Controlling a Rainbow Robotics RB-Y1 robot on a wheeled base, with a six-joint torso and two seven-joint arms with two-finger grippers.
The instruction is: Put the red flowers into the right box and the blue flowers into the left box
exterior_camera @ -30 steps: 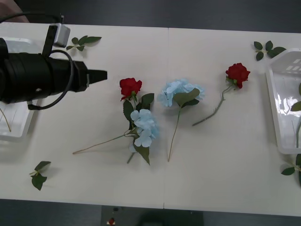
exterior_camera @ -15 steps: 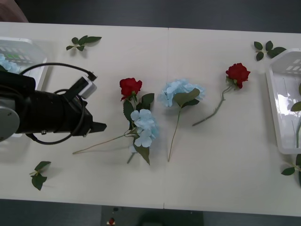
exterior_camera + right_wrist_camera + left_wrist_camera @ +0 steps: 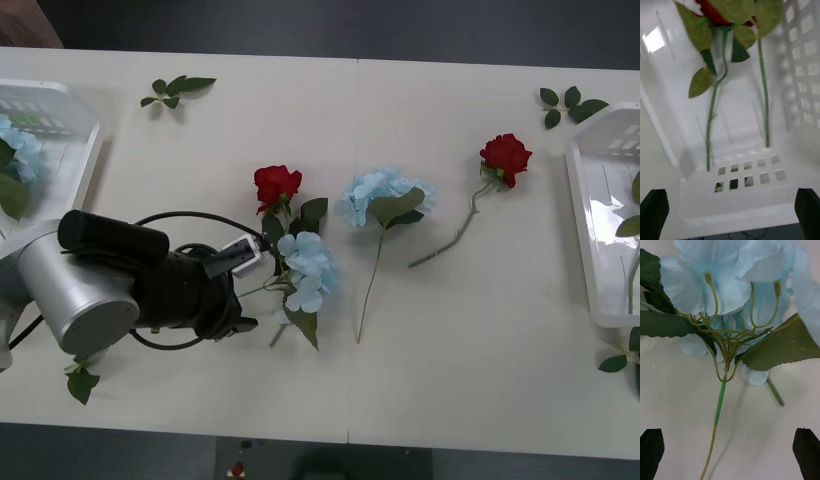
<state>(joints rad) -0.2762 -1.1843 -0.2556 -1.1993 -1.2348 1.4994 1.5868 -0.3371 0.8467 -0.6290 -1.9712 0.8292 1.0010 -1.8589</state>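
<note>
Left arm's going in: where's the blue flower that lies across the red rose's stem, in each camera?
Front view: blue flower mid-table, just ahead of the left gripper.
Left wrist view: its head close above the open fingers.
Right wrist view: not in it; the right box with green stems.
Shared landmark: its thin stem.

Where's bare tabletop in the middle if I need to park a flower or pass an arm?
Free: the stretch between the right-hand red rose and the right box, and the near strip below the middle hydrangea. Crowded: the centre-left, where the left gripper is at the hydrangea lying over a rose.
</note>
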